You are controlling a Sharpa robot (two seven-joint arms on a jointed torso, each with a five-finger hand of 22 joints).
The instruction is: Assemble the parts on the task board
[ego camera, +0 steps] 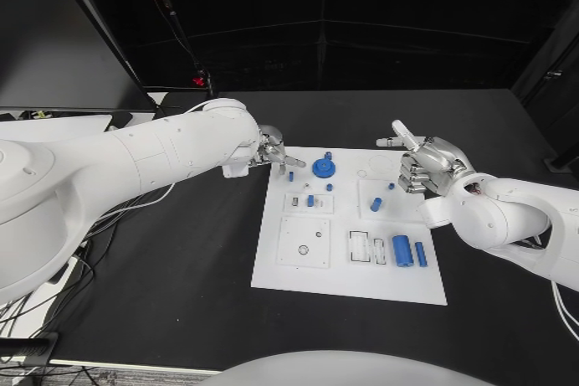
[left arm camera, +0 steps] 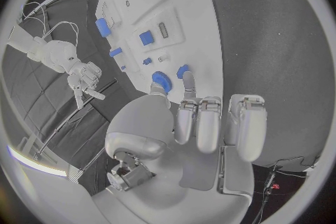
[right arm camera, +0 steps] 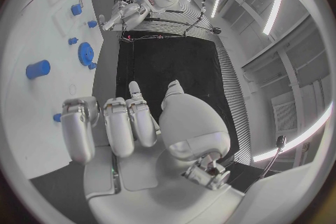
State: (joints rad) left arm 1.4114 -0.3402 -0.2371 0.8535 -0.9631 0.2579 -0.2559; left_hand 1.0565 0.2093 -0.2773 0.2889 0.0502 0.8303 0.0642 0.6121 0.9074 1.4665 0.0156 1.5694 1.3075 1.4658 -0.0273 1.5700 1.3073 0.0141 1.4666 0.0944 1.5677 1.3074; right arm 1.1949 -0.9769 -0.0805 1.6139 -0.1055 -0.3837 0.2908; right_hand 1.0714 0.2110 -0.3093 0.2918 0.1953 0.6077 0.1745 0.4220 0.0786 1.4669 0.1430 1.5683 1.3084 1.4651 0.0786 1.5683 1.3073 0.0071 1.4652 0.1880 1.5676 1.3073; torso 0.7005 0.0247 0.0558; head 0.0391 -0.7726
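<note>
The white task board (ego camera: 350, 273) lies mid-counter (ego camera: 181, 302). Nearest on it, at about 5 o'clock, two blue cylinders (ego camera: 403, 250) stand side by side. Further up sit smaller blue parts (ego camera: 376, 204), and the blue gear (ego camera: 324, 167) rests near 12 o'clock. The right robot hand (ego camera: 431, 167) hovers at the board's 2 o'clock edge — fingers curled in, holding nothing. The left robot hand (ego camera: 270, 151) is at the 11 o'clock corner — fingers apart, empty.

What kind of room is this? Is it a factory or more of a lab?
Most likely a robotics lab or test cell, not a factory line. A white task board with small blue parts lies on a black table, dark curtains hang behind it, and loose cables trail off the table's edge.
</note>
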